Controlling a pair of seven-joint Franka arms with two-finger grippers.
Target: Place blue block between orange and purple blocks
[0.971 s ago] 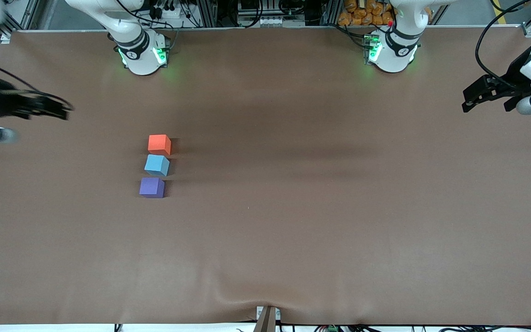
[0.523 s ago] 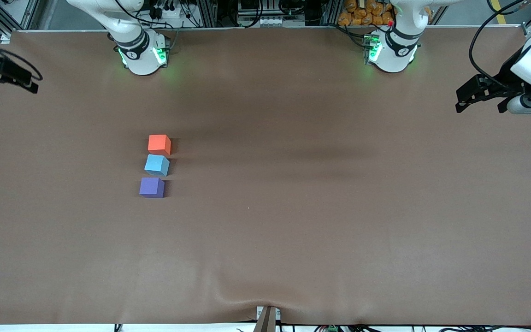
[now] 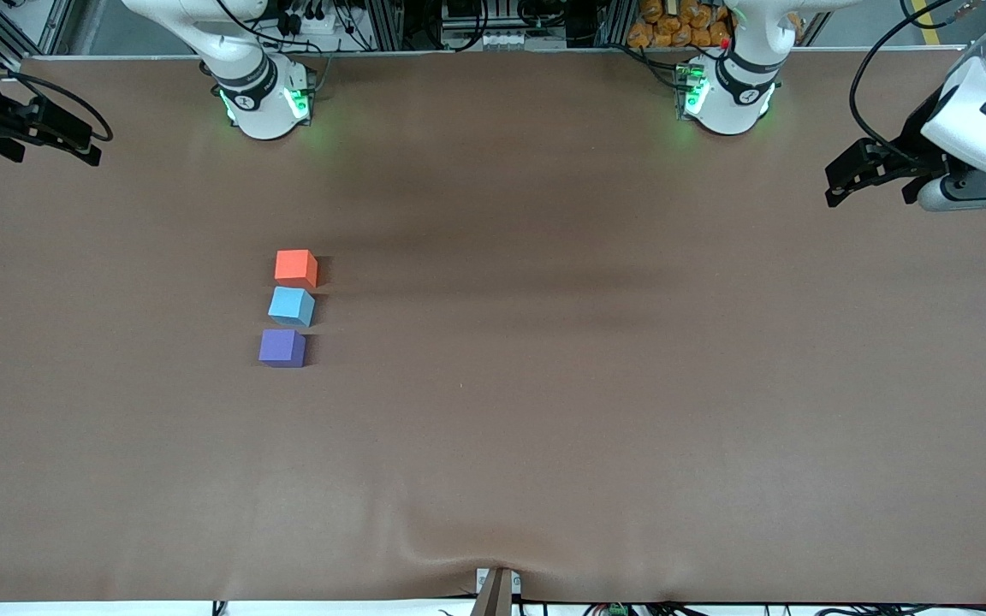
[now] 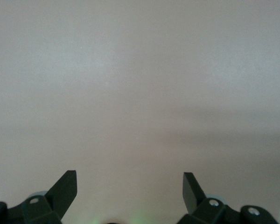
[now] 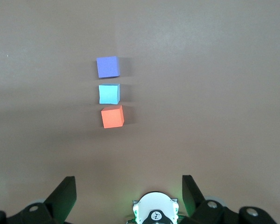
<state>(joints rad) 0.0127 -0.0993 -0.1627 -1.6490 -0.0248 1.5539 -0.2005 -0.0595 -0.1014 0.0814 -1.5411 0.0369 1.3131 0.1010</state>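
Observation:
Three small cubes stand in a tight row on the brown table. The orange block (image 3: 296, 268) is farthest from the front camera, the blue block (image 3: 291, 306) is in the middle, and the purple block (image 3: 282, 348) is nearest. The right wrist view shows the same row: purple (image 5: 108, 66), blue (image 5: 109, 94), orange (image 5: 113, 116). My right gripper (image 3: 92, 147) is open and empty over the table's edge at the right arm's end; it also shows in its wrist view (image 5: 129, 186). My left gripper (image 3: 837, 184) is open and empty over the left arm's end, with only bare table under it in its wrist view (image 4: 129, 183).
The right arm's base (image 3: 264, 101) and the left arm's base (image 3: 726, 96) stand along the table's edge farthest from the front camera. The right arm's base also shows in the right wrist view (image 5: 155, 212). A small clamp (image 3: 495, 589) sits at the table's near edge.
My right gripper has swung away from the blocks, up toward the robots' side of the table's end. My left gripper has drifted slightly toward the table's middle. The blocks have not moved.

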